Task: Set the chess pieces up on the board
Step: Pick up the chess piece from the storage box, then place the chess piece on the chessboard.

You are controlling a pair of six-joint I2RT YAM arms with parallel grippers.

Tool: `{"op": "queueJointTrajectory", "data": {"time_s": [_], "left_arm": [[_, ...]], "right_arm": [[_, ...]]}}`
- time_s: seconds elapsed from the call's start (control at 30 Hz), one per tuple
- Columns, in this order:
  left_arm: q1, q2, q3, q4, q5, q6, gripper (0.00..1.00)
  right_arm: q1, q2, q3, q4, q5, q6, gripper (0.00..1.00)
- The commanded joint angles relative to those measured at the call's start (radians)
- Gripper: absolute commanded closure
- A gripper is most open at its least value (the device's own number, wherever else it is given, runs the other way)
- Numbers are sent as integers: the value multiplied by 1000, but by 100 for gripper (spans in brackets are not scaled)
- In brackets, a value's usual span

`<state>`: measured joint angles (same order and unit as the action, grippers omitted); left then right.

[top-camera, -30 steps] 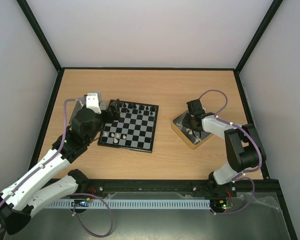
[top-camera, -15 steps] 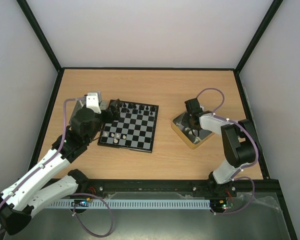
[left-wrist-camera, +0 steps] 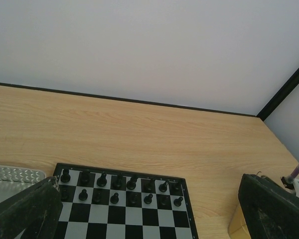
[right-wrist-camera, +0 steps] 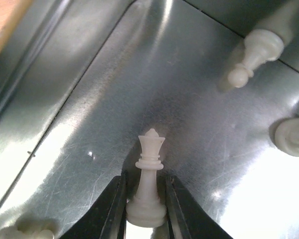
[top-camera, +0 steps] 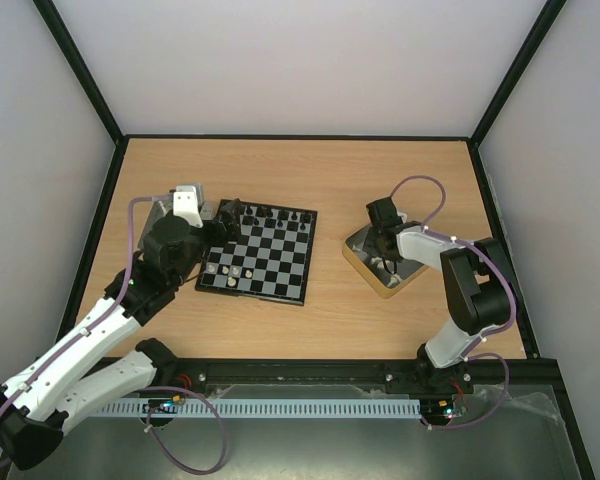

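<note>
While nose-down, right arm point(top-camera: 475, 290) astride queen point(right-wrist-camera: 148, 179)

Soft, even light from above fills the overhead view: the bench point(top-camera: 380, 170) is uniformly bright, and only faint, short shadows sit beside the board point(top-camera: 257, 262), whose pieces are too small to resolve. The left wrist view is bright and sharp farther off, but the fingers point(left-wrist-camera: 25, 211) of the left hand point(left-wrist-camera: 149, 219) are dark and blurred in the lower corners. In the right wrist close-up the tin floor point(right-wrist-camera: 89, 99) throws hard glare, blown white low down. The cream chess piece point(right-wrist-camera: 148, 164) between the dark fingers point(right-wrist-camera: 112, 214) of the right hand point(right-wrist-camera: 145, 199) is crisp, while the pawn point(right-wrist-camera: 251, 55) near the edge is soft.
</note>
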<state>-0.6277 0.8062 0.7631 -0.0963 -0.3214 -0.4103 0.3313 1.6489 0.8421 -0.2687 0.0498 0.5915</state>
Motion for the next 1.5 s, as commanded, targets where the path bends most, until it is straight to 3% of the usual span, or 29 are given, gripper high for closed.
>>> {"op": "queueJointTrajectory", "data": {"time_s": [0.0,0.23,0.4,0.53,0.7,0.9,1.07,1.27,1.47], "left_arm": [[4,1,-12,17,4,-4,2],[4,6,-14,21,14,-10,2],[4,19,-16,32,51,-22,2],[5,40,-7,58,149,-25,2],[6,81,10,123,383,-22,1],[6,165,59,187,650,-84,1],[6,223,75,259,845,-155,2],[6,281,90,353,985,-252,6],[3,367,122,404,1142,-315,20]], "right_arm": [[8,-15,-19,-46,13,24,86],[8,-64,-25,30,56,-3,89],[8,-223,-75,151,29,-60,89],[8,-407,-139,276,-132,-156,89],[8,-584,-202,417,-492,-223,86],[8,-651,-214,561,-902,-184,84],[14,-659,-216,655,-1149,-133,84],[59,-667,-219,676,-1257,-139,83],[92,-664,-216,655,-1294,-166,82]]}}
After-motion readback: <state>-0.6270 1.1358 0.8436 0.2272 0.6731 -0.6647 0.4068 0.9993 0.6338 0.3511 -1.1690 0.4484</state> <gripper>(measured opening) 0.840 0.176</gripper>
